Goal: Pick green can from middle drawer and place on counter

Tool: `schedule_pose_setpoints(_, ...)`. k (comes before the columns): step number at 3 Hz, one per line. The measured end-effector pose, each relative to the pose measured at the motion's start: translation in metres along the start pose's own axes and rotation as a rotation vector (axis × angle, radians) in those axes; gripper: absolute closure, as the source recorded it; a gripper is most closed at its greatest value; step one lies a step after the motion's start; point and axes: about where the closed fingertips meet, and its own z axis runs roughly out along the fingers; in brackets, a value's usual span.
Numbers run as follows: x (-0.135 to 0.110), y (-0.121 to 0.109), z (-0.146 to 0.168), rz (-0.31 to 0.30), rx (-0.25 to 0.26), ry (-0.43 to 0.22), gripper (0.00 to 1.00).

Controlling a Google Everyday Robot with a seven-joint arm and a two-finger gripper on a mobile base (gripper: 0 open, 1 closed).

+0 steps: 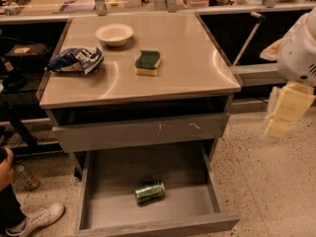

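Observation:
The green can point(149, 191) lies on its side on the bottom of the open middle drawer point(111, 204), near the drawer's centre and front. The drawer is pulled out below the scratched grey drawer front point(140, 131). The counter point(190, 63) is the steel table top above it. My gripper point(287, 110), pale yellow under a white arm, hangs in the air at the right edge of the view. It is to the right of the counter and well above and to the right of the can, and it holds nothing.
On the counter are a white bowl point(114, 34), a blue-and-white snack bag point(75, 59) and a green-and-yellow sponge point(148, 63). A person's hand and white shoe point(39, 219) are at the lower left. Speckled floor lies to the right of the drawer.

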Motion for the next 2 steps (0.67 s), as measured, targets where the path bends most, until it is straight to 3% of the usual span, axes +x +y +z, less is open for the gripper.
schedule_pose_setpoints(1,-0.0042,0.018,0.0464,-0.002,-0.036,-0.017,0.0)
schedule_pose_setpoints(2,-0.0043,0.018,0.0461,-0.002,-0.035,-0.017,0.0)
